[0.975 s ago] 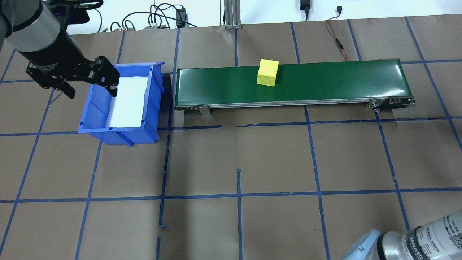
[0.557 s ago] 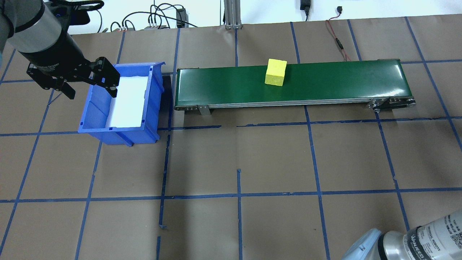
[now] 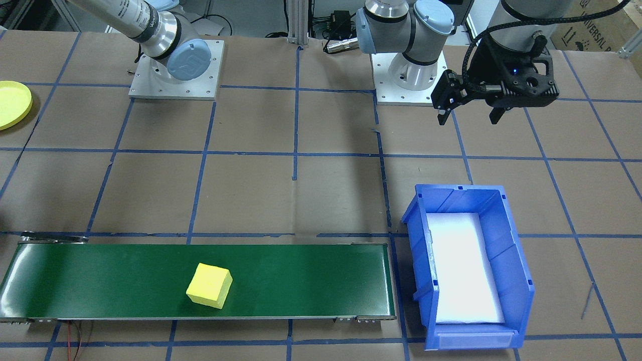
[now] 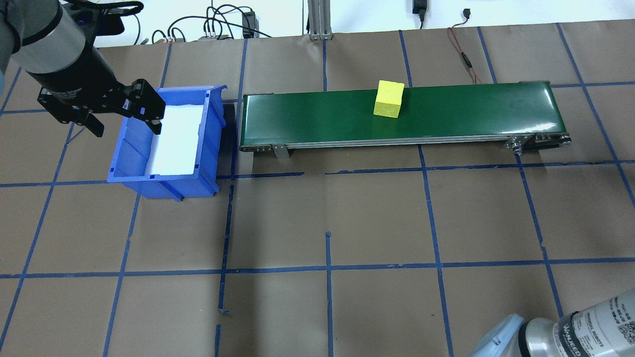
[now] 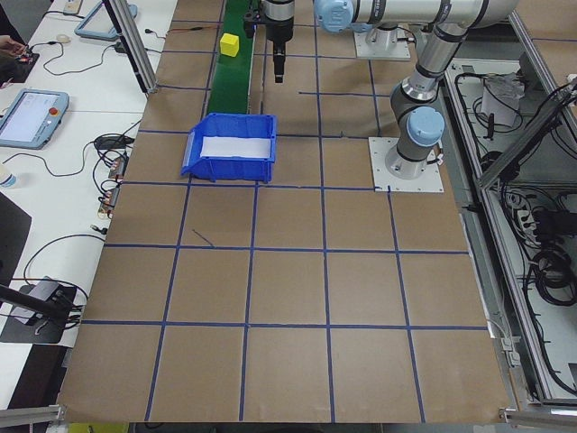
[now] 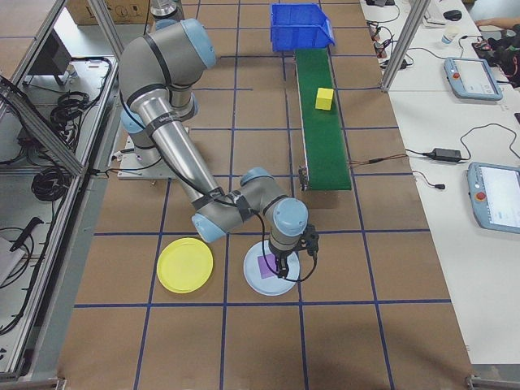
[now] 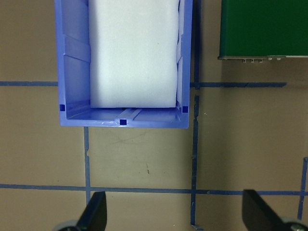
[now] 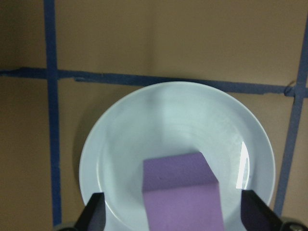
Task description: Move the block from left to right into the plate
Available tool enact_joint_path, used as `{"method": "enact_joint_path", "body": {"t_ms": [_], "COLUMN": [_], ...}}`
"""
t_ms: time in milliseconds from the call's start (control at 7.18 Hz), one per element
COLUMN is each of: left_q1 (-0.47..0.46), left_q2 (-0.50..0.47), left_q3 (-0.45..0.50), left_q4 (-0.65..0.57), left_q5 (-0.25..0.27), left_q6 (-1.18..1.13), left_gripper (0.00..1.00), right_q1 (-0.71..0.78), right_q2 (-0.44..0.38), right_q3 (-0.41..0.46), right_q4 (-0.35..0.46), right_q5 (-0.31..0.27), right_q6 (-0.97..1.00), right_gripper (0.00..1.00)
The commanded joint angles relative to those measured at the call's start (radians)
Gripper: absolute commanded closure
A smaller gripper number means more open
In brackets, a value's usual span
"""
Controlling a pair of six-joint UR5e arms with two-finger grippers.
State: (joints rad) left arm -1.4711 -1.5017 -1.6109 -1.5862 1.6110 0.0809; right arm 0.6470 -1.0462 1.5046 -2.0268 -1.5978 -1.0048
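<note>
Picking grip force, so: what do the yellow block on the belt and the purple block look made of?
Yellow block: likely foam, matte with a faintly grainy face and soft edges. Purple block on the pale plate: apparently the same matte foam, no shine; the plate itself looks like glossy plastic, given its bright glare.

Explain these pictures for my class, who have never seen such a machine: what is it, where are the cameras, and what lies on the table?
This is a robot with two arms at a paper-covered table. Four cameras look from behind, across and both ends; one rides on each wrist. A yellow block sits on a green conveyor belt, with a blue bin at one end. The left gripper hangs open and empty near the bin. The right gripper hangs open over a pale plate holding a purple block, not gripping it. A yellow plate lies beside that plate. Nothing is held.
</note>
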Motion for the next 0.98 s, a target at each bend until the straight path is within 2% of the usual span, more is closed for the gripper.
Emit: {"method": "enact_joint_path", "body": {"t_ms": [0,139,279,418,836], "left_q1": [0.000,0.000,0.000,0.000,0.000], "left_q2": [0.000,0.000,0.000,0.000,0.000], "left_q3": [0.000,-0.001,-0.001,-0.003,-0.001], "left_q4": [0.000,0.000,0.000,0.000,0.000], "left_q5": [0.001,0.001,0.001,0.001,0.001], "left_q6": [-0.001,-0.001,0.000,-0.001,-0.001], "left_gripper": [0.00,0.00,0.00,0.00,0.00], "right_q1": [0.144,0.224,0.300,0.374,0.531], "right_q2": [-0.018,-0.043,-0.055,-0.058,-0.066], "right_q3": [-0.001,-0.001,-0.001,-0.006,-0.044], "right_q4": [0.013,0.031,0.057,0.047,0.042], "right_q5": [0.041,0.097,0.123,0.145,0.150], "right_q6": [0.119,0.200,0.323,0.404,0.628], "right_gripper": [0.00,0.00,0.00,0.00,0.00]}}
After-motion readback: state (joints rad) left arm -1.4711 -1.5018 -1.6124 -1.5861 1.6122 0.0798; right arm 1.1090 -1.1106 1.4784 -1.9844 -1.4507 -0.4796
